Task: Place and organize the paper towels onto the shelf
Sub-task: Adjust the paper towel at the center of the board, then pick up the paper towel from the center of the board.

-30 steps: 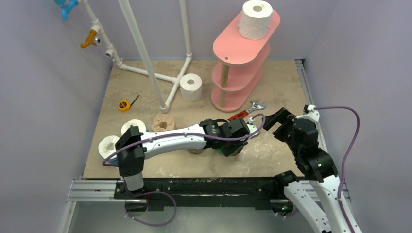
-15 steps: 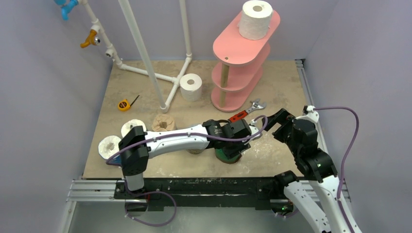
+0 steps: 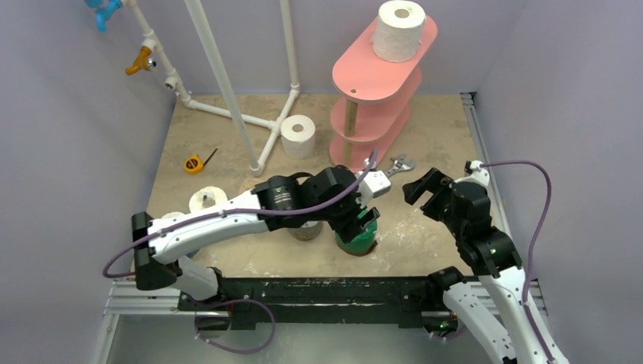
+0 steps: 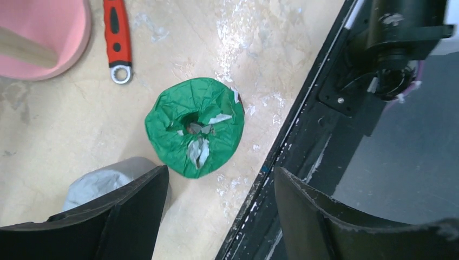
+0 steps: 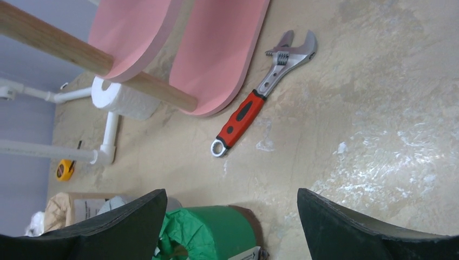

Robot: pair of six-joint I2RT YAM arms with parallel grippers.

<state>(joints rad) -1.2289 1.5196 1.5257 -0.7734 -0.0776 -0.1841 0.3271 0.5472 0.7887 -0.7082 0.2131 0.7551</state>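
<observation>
Your left pincer (image 4: 219, 179) has just opened and lifted off the green-wrapped roll (image 4: 195, 127), leaving it upright on the worktop (image 3: 425, 129) near the front edge, apart from the shelf (image 3: 356, 72), so your right pincer (image 5: 231, 195), open wide beside it, looks set to take it.

You can count three white rolls (image 3: 399, 30) (image 3: 298, 136) (image 3: 206, 199) in clear view, one green-wrapped roll (image 4: 195, 127), one grey roll (image 4: 105, 184), one tan roll (image 5: 57, 208), one wrench (image 5: 254, 105), one tape measure (image 3: 194, 163) and one shelf (image 3: 356, 72) of three boards.
</observation>
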